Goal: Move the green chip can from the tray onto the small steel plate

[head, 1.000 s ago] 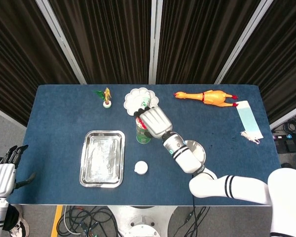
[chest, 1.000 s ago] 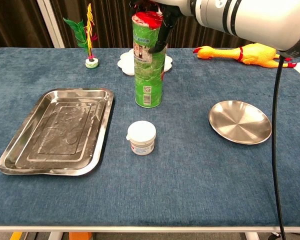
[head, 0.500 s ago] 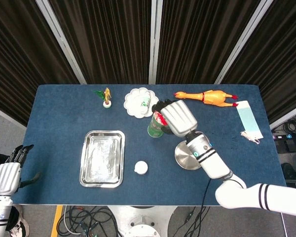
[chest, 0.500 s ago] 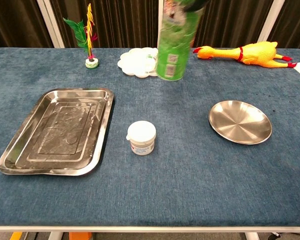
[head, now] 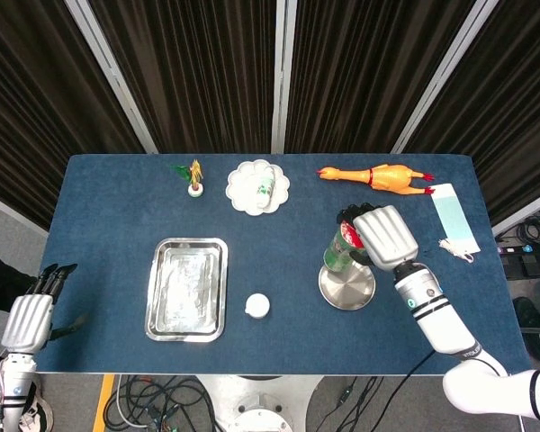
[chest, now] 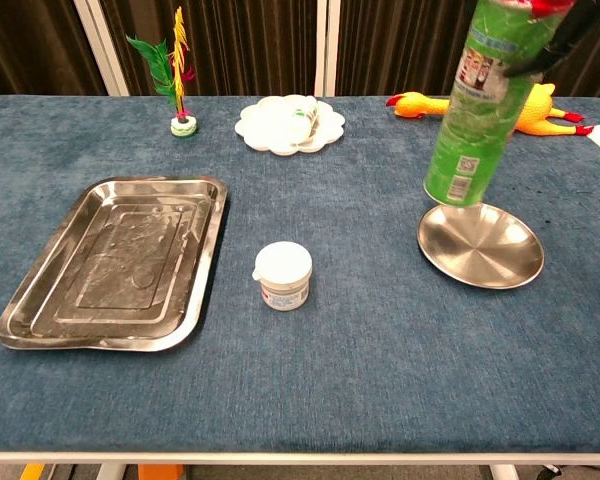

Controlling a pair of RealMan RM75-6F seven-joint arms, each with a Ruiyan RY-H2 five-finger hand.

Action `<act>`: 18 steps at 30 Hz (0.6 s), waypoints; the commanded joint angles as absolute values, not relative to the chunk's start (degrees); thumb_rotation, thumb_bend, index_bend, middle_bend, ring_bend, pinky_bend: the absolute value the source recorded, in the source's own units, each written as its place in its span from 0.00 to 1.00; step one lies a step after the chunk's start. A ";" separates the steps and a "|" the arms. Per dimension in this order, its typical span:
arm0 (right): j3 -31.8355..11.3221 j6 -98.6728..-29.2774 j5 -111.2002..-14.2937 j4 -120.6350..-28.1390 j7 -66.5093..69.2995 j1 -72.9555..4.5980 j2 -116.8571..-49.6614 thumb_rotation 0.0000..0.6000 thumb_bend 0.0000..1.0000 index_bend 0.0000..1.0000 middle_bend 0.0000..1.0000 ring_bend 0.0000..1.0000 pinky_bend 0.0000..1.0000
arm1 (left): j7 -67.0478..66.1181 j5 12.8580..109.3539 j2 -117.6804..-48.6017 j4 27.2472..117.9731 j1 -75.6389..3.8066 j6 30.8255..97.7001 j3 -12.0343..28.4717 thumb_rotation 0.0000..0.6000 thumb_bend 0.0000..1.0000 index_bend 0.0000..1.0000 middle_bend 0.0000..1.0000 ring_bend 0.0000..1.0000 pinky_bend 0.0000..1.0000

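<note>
The green chip can [chest: 480,110] with a red top hangs in the air, tilted, its base just above the left rim of the small steel plate [chest: 490,250]. My right hand [head: 385,236] grips the can [head: 339,254] near its top, right above the plate [head: 349,290]; only dark fingers [chest: 572,22] show in the chest view. The steel tray [chest: 40,290] lies on the left with nothing in it, and it appears again in the head view as the tray [head: 158,297]. My left hand [head: 29,317] hangs over the table's left edge near the front corner, fingers apart and holding nothing.
A white jar [chest: 283,275] stands between tray and plate. At the back are a feather toy [chest: 178,70], a white scalloped dish [chest: 290,120] and a rubber chicken [chest: 500,105]. A pale blue face mask [head: 454,220] lies near the right edge.
My right hand has carried the can to the right, from the table's middle, past the white dish, until it is over the steel plate. The left hand has shifted slightly.
</note>
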State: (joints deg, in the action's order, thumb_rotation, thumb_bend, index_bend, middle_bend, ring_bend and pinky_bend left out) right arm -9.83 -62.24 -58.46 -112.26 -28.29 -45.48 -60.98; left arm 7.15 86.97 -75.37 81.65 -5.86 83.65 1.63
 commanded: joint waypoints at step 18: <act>-5.59 -62.45 -64.27 -112.06 -27.54 -41.21 -62.99 1.00 0.12 0.33 0.37 0.33 0.49 | 7.20 87.13 -75.94 80.94 -6.24 83.24 1.22 1.00 0.17 0.12 0.14 0.07 0.30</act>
State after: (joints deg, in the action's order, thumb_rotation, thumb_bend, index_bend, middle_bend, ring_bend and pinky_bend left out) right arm -5.72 -62.57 -64.09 -112.21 -27.69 -41.35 -62.89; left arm 7.17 87.13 -75.94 80.96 -6.24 83.24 1.22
